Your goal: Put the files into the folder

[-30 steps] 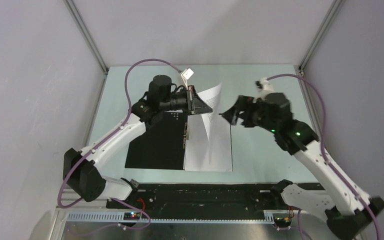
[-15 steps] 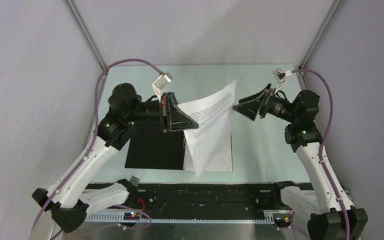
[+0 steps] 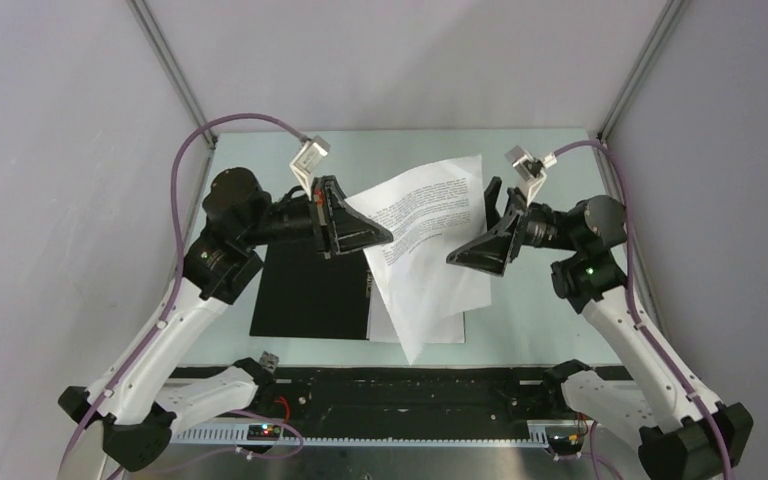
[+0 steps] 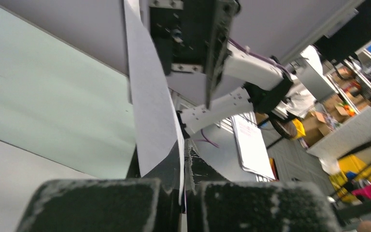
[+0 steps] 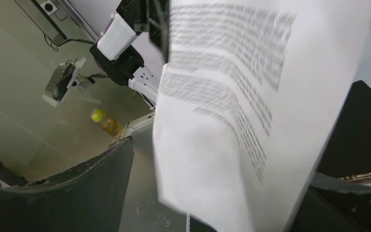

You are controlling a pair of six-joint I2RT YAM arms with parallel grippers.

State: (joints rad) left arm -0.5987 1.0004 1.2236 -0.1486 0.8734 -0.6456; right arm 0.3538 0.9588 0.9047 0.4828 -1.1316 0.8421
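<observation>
We see both arms lifted above the table point(image 3: 545, 300), bent at the elbow and reaching toward each other. The left pincer point(image 3: 382, 238) points to the right and is squeezed tight on the left edge of the printed sheet point(image 3: 425, 222). The sheet hangs in the air between the two arms and bends downward. The right pincer point(image 3: 473, 226) points to the left with its fingers spread wide, and the right edge of the sheet sits between them without being pinched. Below, the folder point(image 3: 305, 295) lies open, black side up. A plain sheet point(image 3: 447, 328) lies flat on its right half.
</observation>
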